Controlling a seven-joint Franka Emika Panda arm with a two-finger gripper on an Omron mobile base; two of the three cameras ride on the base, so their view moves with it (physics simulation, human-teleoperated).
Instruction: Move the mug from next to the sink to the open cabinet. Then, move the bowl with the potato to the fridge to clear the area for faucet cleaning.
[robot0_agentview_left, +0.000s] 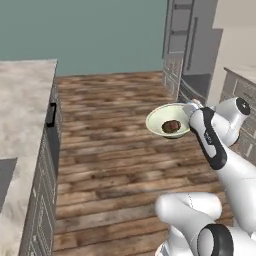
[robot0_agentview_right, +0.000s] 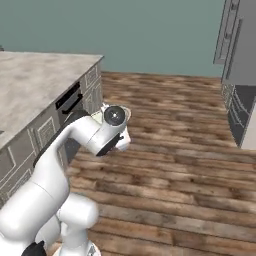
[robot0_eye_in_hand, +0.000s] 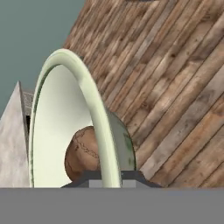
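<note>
One potato (robot0_agentview_left: 171, 125) lies inside the pale green bowl (robot0_agentview_left: 159, 118), carried above the wooden floor (robot0_agentview_left: 110, 150) at centre right of the left base frame. At that frame's right, the gripper (robot0_agentview_left: 188, 111) is closed narrow on the bowl's rim. Upper right stands the grey fridge (robot0_agentview_left: 192, 45); at left runs the bench (robot0_agentview_left: 22, 115).

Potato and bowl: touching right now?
Touching. The hand view shows the potato resting against the bowl inner wall, no gap; the left base view shows it sitting inside.
</note>
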